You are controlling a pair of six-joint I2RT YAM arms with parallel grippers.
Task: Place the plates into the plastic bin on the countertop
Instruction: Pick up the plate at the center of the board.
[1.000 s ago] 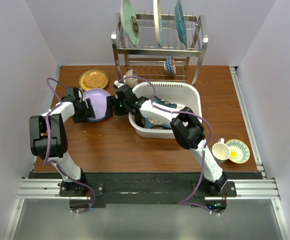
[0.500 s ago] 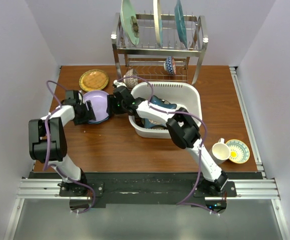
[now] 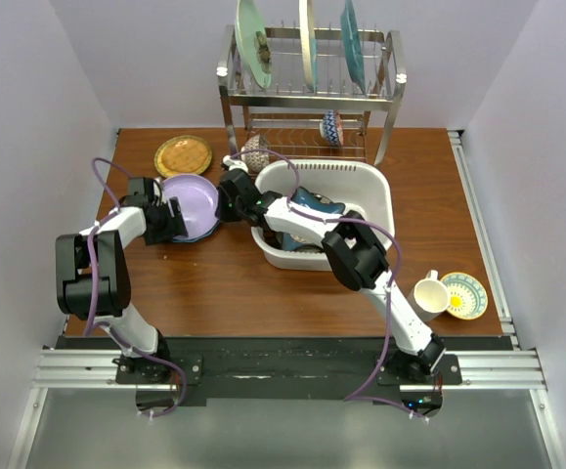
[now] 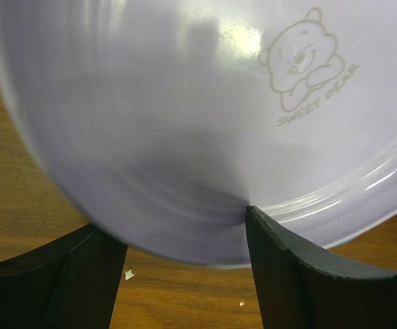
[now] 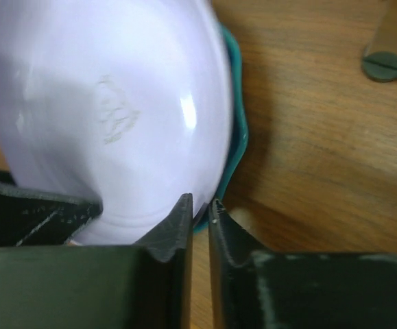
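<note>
A lavender plate [image 3: 191, 201] [image 4: 184, 116] [image 5: 109, 103] lies left of the plastic bin [image 3: 381, 191] on the countertop [image 3: 263, 283], on top of a teal-blue wavy-rimmed plate [image 5: 236, 137]. My right gripper [image 3: 226, 199] [image 5: 199, 205] is shut on the lavender plate's right rim. My left gripper [image 3: 173, 218] [image 4: 174, 219] stands open at its opposite edge, with the rim between its fingers [image 4: 280, 267]. An amber patterned plate [image 3: 183, 154] lies at the back left. Blue plates [image 3: 314, 208] sit in the bin under my right arm.
A steel wire rack [image 3: 307, 93] at the back holds three big upright plates and a small bowl. Another patterned bowl [image 3: 254, 151] sits by the rack's left leg. A mug [image 3: 428, 293] and a saucer [image 3: 464, 294] stand at the near right.
My right gripper has shut on the lavender plate's rim. The left gripper has stayed open at the plate's other edge.
</note>
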